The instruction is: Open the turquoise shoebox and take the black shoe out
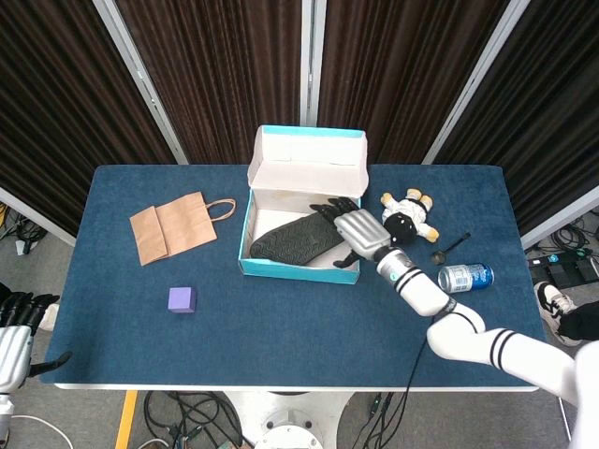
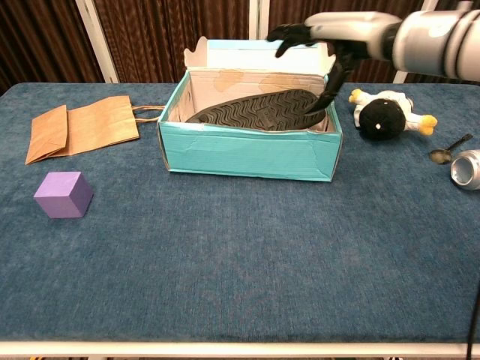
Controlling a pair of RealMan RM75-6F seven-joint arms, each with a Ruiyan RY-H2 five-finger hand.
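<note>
The turquoise shoebox [image 1: 298, 268] [image 2: 247, 154] stands mid-table with its lid [image 1: 307, 157] [image 2: 255, 54] tipped open at the back. Inside it the black shoe [image 1: 292, 238] [image 2: 259, 111] lies sole up. My right hand [image 1: 354, 230] [image 2: 334, 34] hovers over the shoe's right end, palm down and fingers spread, holding nothing. Its thumb [image 2: 331, 82] points down toward the shoe's tip; contact is unclear. My left hand [image 1: 13, 335] hangs off the table's front left corner with fingers apart and nothing in it; only the head view shows it.
A brown paper bag [image 1: 173, 224] [image 2: 82, 124] lies left of the box, with a purple cube [image 1: 182, 299] [image 2: 64, 194] in front of it. Right of the box are a black-and-white plush toy [image 1: 407, 213] [image 2: 384, 116], a spoon [image 1: 449, 247] [image 2: 446, 150] and a can [image 1: 465, 278] [image 2: 466, 168].
</note>
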